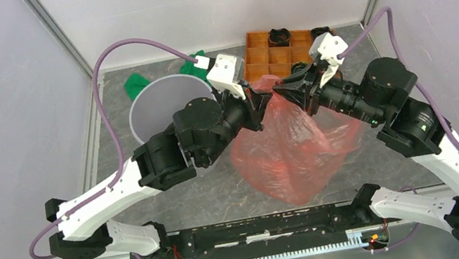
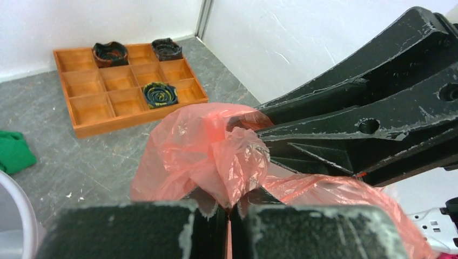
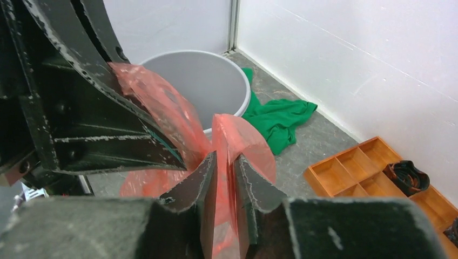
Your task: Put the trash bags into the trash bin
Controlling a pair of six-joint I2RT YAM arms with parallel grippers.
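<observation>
The red-orange trash bag [image 1: 290, 147] hangs between both grippers, above the table and to the right of the grey trash bin [image 1: 138, 110]. My left gripper [image 1: 262, 99] is shut on the bag's top edge, and a sliver of film [image 2: 200, 145] is pinched in the closed jaws of that left gripper [image 2: 229, 202]. Tip to tip with it, my right gripper [image 1: 285, 91] faces it from the right. In the right wrist view the right gripper [image 3: 226, 162] has its jaws a little apart, with bag film [image 3: 243, 140] running loosely between them. The bin [image 3: 200, 81] stands open just behind.
A green cloth [image 1: 135, 84] lies behind the bin against the back wall. An orange-brown compartment tray [image 1: 277, 53] at the back right holds dark coiled items [image 2: 160, 94]. Grey walls and metal posts close in the table on three sides.
</observation>
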